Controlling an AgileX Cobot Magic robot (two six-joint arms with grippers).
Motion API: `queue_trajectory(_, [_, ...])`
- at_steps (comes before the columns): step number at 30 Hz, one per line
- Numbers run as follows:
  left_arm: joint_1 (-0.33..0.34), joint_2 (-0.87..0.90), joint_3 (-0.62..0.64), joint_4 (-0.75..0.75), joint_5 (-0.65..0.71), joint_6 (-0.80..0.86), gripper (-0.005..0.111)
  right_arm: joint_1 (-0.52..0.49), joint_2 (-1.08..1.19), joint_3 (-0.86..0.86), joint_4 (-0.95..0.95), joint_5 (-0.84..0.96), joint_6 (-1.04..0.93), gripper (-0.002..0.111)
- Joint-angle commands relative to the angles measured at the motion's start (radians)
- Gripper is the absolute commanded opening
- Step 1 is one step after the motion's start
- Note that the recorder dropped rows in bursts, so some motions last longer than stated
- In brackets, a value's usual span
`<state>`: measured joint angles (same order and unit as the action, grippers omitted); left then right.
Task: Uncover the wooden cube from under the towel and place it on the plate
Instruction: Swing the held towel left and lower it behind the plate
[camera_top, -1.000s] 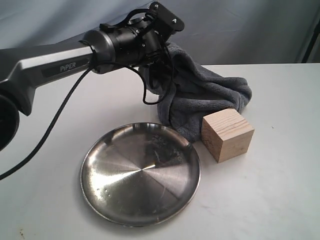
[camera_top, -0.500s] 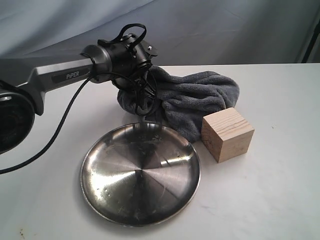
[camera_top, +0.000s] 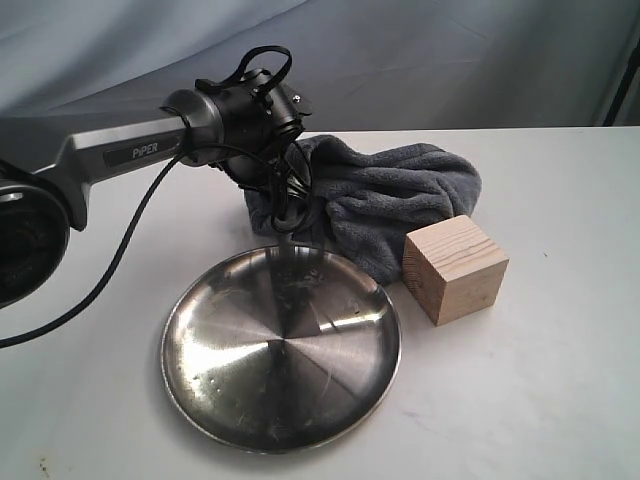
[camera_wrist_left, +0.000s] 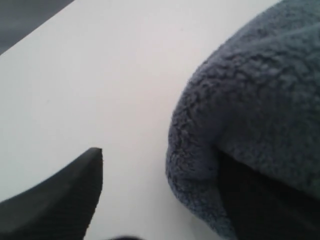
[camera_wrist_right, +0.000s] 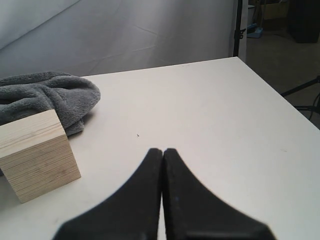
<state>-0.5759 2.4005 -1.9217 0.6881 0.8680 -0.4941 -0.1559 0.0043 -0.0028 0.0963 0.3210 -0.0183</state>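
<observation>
The wooden cube (camera_top: 455, 268) stands uncovered on the white table, just right of the steel plate (camera_top: 280, 370) and touching the towel's front fold. Behind both, the blue-grey towel (camera_top: 390, 200) lies in a low heap. My left gripper (camera_top: 283, 200) hangs at the towel's left end, above the plate's far rim. In the left wrist view the left gripper (camera_wrist_left: 160, 160) is open: one finger (camera_wrist_left: 75, 190) is bare, and towel (camera_wrist_left: 250, 100) drapes over the other side. My right gripper (camera_wrist_right: 163, 152) is shut and empty, with the cube (camera_wrist_right: 35, 152) and towel (camera_wrist_right: 50, 97) off to one side.
A black cable (camera_top: 110, 260) loops down from the left arm over the table (camera_top: 560, 380). A grey backdrop hangs behind. In the right wrist view the table's far corner (camera_wrist_right: 235, 59) shows, with a dark stand pole (camera_wrist_right: 237, 27) beyond it.
A second ago my left gripper held the towel lifted. It has since come down and left, and the towel has slumped into a low heap. Cube and plate have not moved.
</observation>
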Motion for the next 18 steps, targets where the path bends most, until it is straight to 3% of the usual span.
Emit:
queue_trajectory(1, [0.001,-0.005,-0.003,-0.008,0.045,0.006,0.075,-0.004,-0.004,0.003,0.003,-0.002,-0.001,0.000])
queue_trajectory(11, [-0.005,-0.060,-0.003,-0.006,0.079,0.006,0.078,-0.004,-0.004,0.003,0.003,-0.002,-0.001,0.000])
queue_trajectory(18, [-0.005,-0.073,-0.003,-0.117,0.085,0.056,0.078,-0.004,-0.004,0.003,0.003,-0.002,-0.001,0.000])
